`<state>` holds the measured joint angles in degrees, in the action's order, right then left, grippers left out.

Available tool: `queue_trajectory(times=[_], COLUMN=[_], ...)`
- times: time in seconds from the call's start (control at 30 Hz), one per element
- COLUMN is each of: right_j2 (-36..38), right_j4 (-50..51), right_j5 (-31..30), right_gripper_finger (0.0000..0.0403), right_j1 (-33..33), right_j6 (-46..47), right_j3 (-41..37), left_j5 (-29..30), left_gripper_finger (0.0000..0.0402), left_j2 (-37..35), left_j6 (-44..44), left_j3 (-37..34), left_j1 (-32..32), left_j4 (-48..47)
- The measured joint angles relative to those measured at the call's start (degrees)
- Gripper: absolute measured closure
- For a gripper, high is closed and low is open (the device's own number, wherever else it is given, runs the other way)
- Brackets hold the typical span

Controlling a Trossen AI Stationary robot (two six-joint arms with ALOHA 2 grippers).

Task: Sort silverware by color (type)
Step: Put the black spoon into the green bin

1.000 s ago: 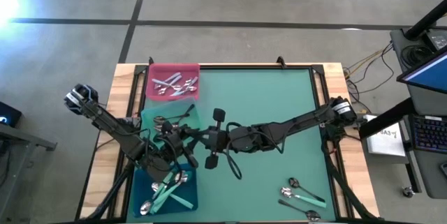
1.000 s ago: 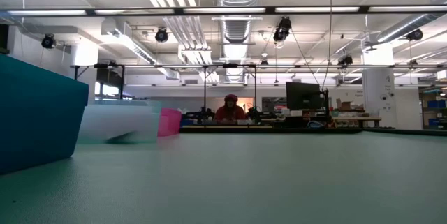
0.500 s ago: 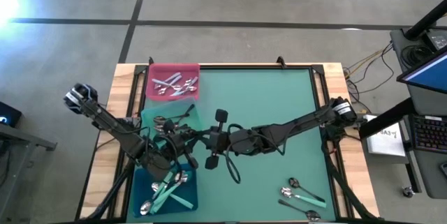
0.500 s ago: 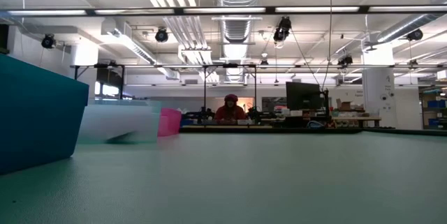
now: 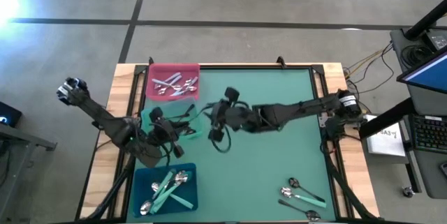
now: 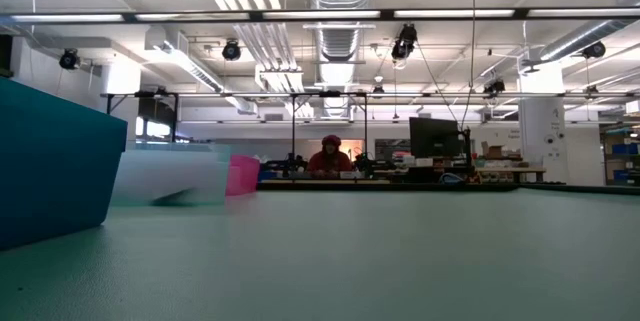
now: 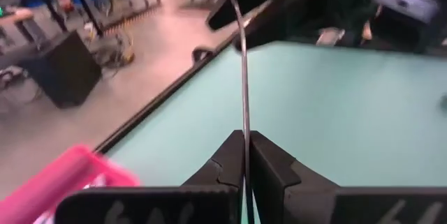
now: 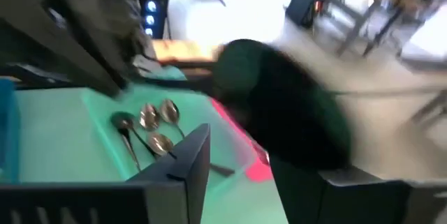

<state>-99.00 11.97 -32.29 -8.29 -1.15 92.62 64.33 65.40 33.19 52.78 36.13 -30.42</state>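
1. The left tool is closed tight on the thin silver shaft of a utensil. The shaft is pinched near one end.
2. From the fingertips the shaft runs straight forward. Its long axis is in line with the tool, and its far end reaches the dark body of the other arm.
3. The utensil's head is hidden, so its type cannot be told for certain. The shaft looks plain metal.
4. Clock directions are read on the high view, with 12 at the far edge of the tabletop. The left tool is over the green tray, at about 9 o'clock on the tabletop.
5. The pink tray, holding pieces with pale lavender-blue handles, lies at 12 o'clock from this tool and just beyond the green tray. The blue tray, holding mint-handled pieces, lies at 6 o'clock.
6. If the piece is all-silver, the coming move would be judged a lowering, with the shaft turned to lie inside the green tray.
7. The right tool is at 3 o'clock from the left tool, near the green tray's edge. Its jaws are apart and nothing is seen between them.
8. Unsorted spoons lie at 5 o'clock on the tabletop, and the right arm is judged nearer to them.
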Motion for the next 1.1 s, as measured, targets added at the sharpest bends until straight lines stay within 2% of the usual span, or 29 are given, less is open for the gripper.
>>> queue_trajectory(times=[0.2, 0.33, 0.43, 0.57, 0.63, 0.8, 1.1], right_j2=[-0.07, -0.09, -0.11, -0.63, -1.44, -2.34, -2.34], right_j4=[3.34, 4.56, 4.14, -0.35, -3.75, -5.14, 4.68], right_j5=[4.90, 8.91, 14.60, 25.66, 28.31, 29.31, 29.29], right_gripper_finger=[0.0257, 0.0261, 0.0261, 0.0257, 0.0257, 0.0264, 0.0273], right_j1=[5.68, 9.10, 11.63, 14.65, 15.73, 18.36, 20.46], right_j6=[4.23, 6.54, 9.18, 10.61, 10.49, 10.43, 12.52], right_j3=[-0.02, -0.02, -0.02, -0.02, -0.02, -0.04, -0.04], left_j5=[-5.54, -13.92, -21.34, -29.11, -32.92, -38.03, -40.91], left_gripper_finger=[0.0401, 0.0401, 0.0401, 0.0401, 0.0401, 0.0401, 0.0397], left_j2=[-6.09, -8.26, -8.54, -8.61, -8.68, -8.97, -8.68], left_j6=[13.57, 23.16, 27.35, 29.39, 30.29, 32.28, 31.11], left_j3=[-0.01, -0.02, -0.79, -3.80, -6.25, -12.17, -17.67], left_j1=[-2.48, -4.09, -4.56, -4.67, -4.86, -5.21, -5.32], left_j4=[-22.88, -36.45, -42.54, -44.66, -44.62, -43.87, -38.03])
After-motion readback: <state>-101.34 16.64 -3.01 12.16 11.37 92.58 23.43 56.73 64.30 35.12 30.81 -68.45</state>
